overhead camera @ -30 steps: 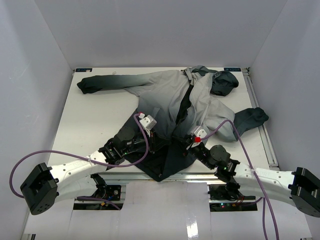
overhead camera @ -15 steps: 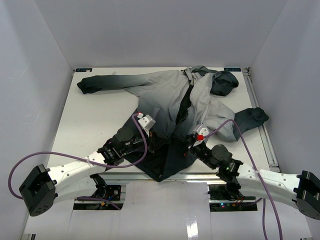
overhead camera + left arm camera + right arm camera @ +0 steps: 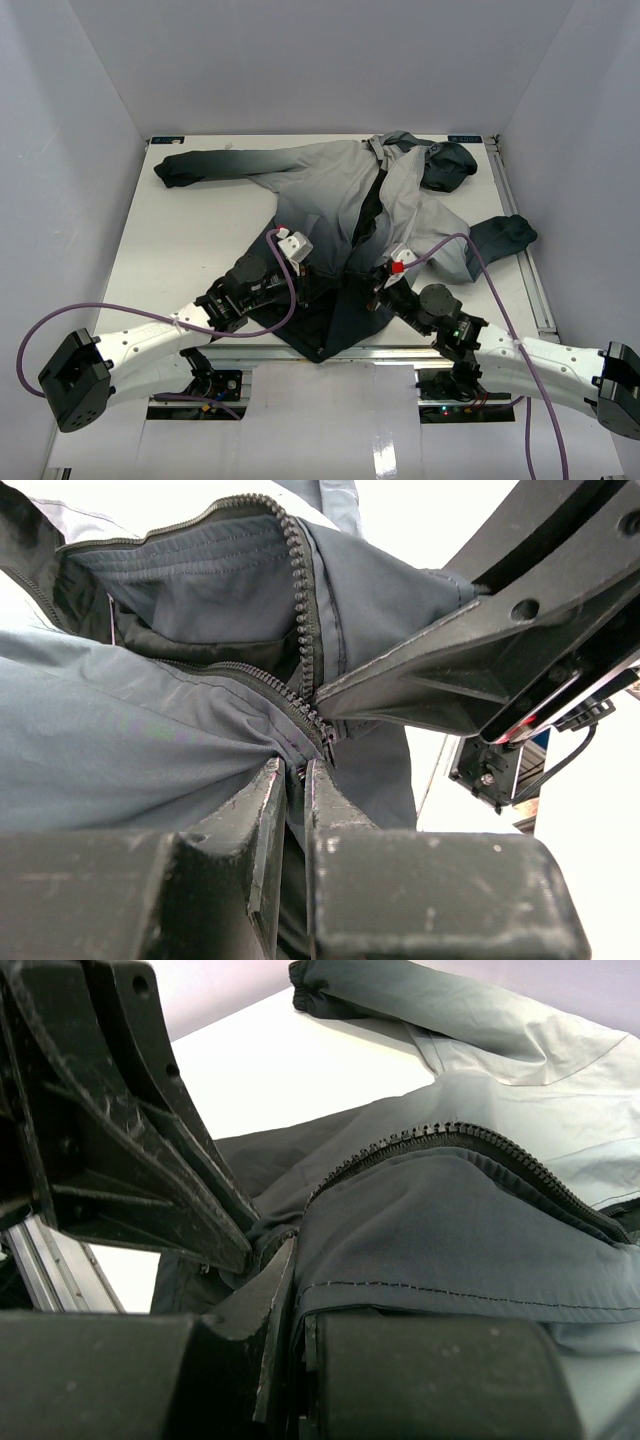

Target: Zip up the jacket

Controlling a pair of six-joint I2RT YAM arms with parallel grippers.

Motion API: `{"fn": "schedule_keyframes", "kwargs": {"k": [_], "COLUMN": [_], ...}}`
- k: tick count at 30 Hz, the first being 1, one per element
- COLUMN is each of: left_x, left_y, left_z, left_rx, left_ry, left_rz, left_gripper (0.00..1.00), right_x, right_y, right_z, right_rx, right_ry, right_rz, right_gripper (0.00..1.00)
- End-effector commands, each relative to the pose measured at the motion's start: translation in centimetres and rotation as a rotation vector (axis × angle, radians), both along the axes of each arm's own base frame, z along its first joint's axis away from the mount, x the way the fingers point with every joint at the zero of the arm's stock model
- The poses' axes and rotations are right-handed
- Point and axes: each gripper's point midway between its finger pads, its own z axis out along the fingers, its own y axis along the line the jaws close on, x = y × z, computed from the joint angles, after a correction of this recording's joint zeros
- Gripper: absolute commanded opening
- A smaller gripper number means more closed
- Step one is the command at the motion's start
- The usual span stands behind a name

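**While both grippers are meeting at the hem, the zipper is lying open**

As you are looking down, the jacket (image 3: pixel 340 185) is lying spread across the tabletop (image 3: pixel 180 250). Its hood (image 3: pixel 448 165) is pointing to the far right corner, one sleeve (image 3: pixel 215 165) is reaching toward the far left corner, and the dark hem (image 3: pixel 330 335) is spilling over the near edge.

Your left gripper (image 3: pixel 296 770) is pinching a thin fold of fabric right under the foot of the zipper (image 3: pixel 300 600), with its jaws nearly together. Your right gripper (image 3: pixel 290 1255) is clamped tight on the jacket's edge at that same spot. Whether it is catching the slider itself, I cannot tell; the tips are hiding it.

Above them the two rows of teeth are gaping apart, so by my reading the run is only beginning.

To do this well, you are wanting the left side anchoring the hem low and taut. The right should be drawing straight along the teeth toward the hood, never sideways. Be watching the loose dark flap beside the track, which looks ready to be snagging. If the fabric is bunching, be easing off rather than forcing it.
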Motion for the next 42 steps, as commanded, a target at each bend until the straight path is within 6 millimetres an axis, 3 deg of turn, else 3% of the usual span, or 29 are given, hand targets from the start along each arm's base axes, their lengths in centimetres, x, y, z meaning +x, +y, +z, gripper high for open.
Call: {"fn": "schedule_keyframes", "kwargs": {"k": [1,14,20,29,42], "left_x": [-0.6,-0.9,-1.2,-1.5,-0.8], "left_y": [-0.6,-0.9,-1.5,-1.9,-2.2], "left_z": [1.5,1.3,1.0,0.4,-1.2], "left_rx": [-0.017,0.011,0.036,0.058,0.128], "left_ry": [-0.056,-0.084,-0.088,-0.088,-0.07], "left_rz": [-0.036,-0.054,-0.079,-0.098,-0.068], "left_gripper": [0.0,0.0,0.0,0.0,0.0], "right_x": [0.2,0.5,0.8,1.5,1.8], "right_y": [0.2,-0.4,-0.7,-0.1,-0.9], "right_z": [4.5,4.7,6.2,6.8,9.2], "right_rx": [0.101,0.111,0.128,0.109,0.143], "right_ry": [-0.011,0.016,-0.008,-0.013,-0.034], "right_rz": [-0.015,-0.05,-0.069,-0.085,-0.126], "right_gripper": [0.08,0.08,0.08,0.08,0.08]}}
